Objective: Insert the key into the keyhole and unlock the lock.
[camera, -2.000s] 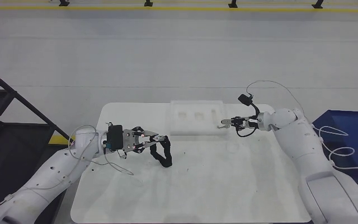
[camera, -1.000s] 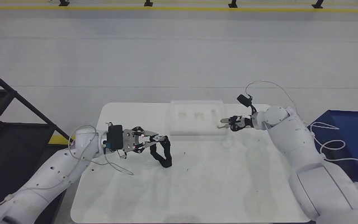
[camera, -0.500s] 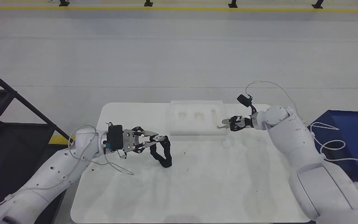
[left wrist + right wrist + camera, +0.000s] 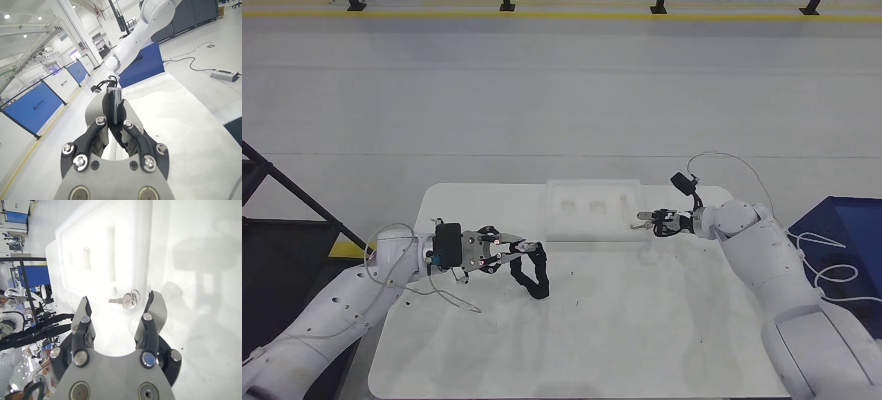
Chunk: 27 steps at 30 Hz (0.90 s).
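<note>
- Now, your right gripper hangs over the key, jaws apart; it lies flat on the tray rim.
- Thin, light, slippery metal, I judge: pinch its round head.
- Your left gripper has its jaws clamped on the lock.

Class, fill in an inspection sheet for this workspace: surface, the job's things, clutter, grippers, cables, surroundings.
Surface: white table with a foam tray at its far edge.
Job's things: key on a ring lies flat at the foam tray's edge; lock, a black loop with a silver cylinder, is held.
Clutter: tiny dark specks.
Grippers: left gripper shut on the lock; right gripper open over the key, not touching it.
Cables: white cable loops off the right arm; thin wire by the left arm.
Surroundings: blue bin, black frame, yellow floor line.
</note>
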Each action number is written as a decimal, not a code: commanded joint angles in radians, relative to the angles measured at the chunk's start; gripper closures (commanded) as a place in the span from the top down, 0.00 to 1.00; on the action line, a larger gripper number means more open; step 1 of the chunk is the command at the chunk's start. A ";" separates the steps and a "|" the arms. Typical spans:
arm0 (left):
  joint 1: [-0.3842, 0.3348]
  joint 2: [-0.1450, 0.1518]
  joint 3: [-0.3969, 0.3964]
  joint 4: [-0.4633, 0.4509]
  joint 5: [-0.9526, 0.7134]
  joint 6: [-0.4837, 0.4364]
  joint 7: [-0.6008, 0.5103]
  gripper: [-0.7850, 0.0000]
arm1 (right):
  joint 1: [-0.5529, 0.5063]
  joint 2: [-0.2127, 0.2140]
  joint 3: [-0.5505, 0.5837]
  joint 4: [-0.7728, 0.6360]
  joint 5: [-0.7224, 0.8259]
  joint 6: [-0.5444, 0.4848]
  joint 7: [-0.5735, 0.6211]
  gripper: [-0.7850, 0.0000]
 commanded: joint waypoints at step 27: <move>0.000 0.000 0.000 0.000 0.000 0.000 0.000 0.00 | -0.061 0.008 0.000 -0.087 -0.064 0.058 -0.053 0.00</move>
